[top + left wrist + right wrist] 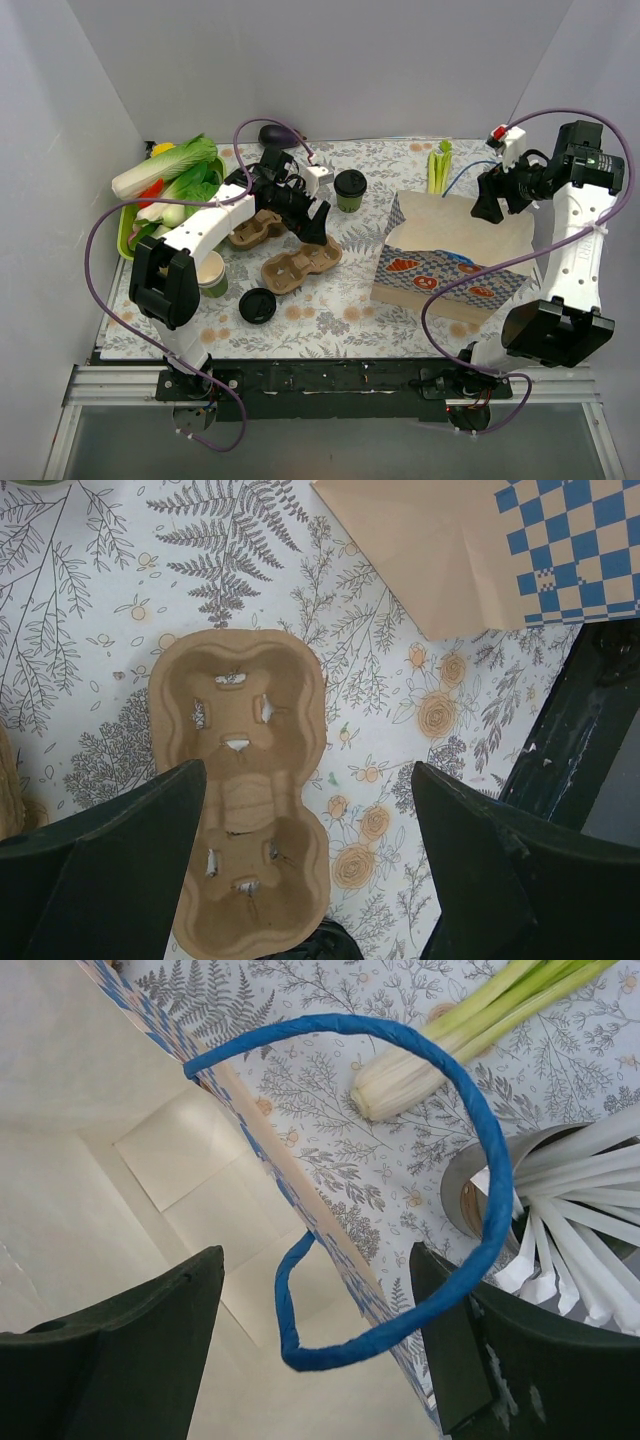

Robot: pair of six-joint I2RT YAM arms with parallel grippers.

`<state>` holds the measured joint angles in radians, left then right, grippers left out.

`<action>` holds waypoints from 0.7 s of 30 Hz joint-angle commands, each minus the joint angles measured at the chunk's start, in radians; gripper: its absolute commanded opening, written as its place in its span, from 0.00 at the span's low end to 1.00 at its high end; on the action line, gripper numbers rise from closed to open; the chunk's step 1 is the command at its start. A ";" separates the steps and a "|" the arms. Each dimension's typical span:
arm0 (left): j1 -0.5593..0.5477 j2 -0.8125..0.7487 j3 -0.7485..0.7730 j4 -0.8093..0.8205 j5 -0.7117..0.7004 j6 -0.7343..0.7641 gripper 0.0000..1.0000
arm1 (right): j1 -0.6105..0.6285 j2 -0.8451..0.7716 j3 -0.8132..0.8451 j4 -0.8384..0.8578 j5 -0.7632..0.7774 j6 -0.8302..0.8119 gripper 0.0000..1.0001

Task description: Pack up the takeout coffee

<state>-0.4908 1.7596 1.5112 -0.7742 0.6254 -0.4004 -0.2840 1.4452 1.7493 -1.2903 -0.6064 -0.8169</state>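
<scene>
The takeout coffee (350,188), a green cup under a black lid, stands upright on the floral cloth behind the middle of the table. My left gripper (318,228) hovers open in front and to the left of it, above a cardboard cup carrier (240,780). In the left wrist view the gripper (308,780) holds nothing, and the coffee just shows at the top left edge of that view. My right gripper (487,210) is at the back edge of the paper bag (455,250). It stands open (318,1260), with the bag's blue handle (470,1260) looping loosely between its fingers.
A second carrier (255,230), stacked lidless green cups (212,275) and a loose black lid (257,305) lie at the left. A green tray of vegetables (125,235) sits far left. Celery (430,1050) and a metal cup of white straws (560,1210) stand behind the bag.
</scene>
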 commanded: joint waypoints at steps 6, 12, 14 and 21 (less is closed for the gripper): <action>0.005 -0.002 -0.006 -0.014 -0.003 0.040 0.84 | -0.001 0.084 0.007 -0.017 -0.079 -0.116 0.67; 0.005 0.018 -0.034 -0.072 -0.102 0.087 0.84 | 0.002 0.046 -0.029 -0.018 -0.125 -0.180 0.40; 0.006 0.008 -0.067 -0.076 -0.112 0.107 0.83 | 0.002 0.020 -0.059 -0.018 -0.125 -0.202 0.34; 0.006 -0.005 -0.105 -0.105 -0.144 0.164 0.83 | 0.003 -0.075 -0.140 -0.020 -0.217 -0.163 0.01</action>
<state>-0.4908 1.7901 1.4059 -0.8471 0.5125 -0.2989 -0.2836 1.4387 1.6257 -1.3029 -0.7280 -0.9966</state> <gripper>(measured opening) 0.832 0.041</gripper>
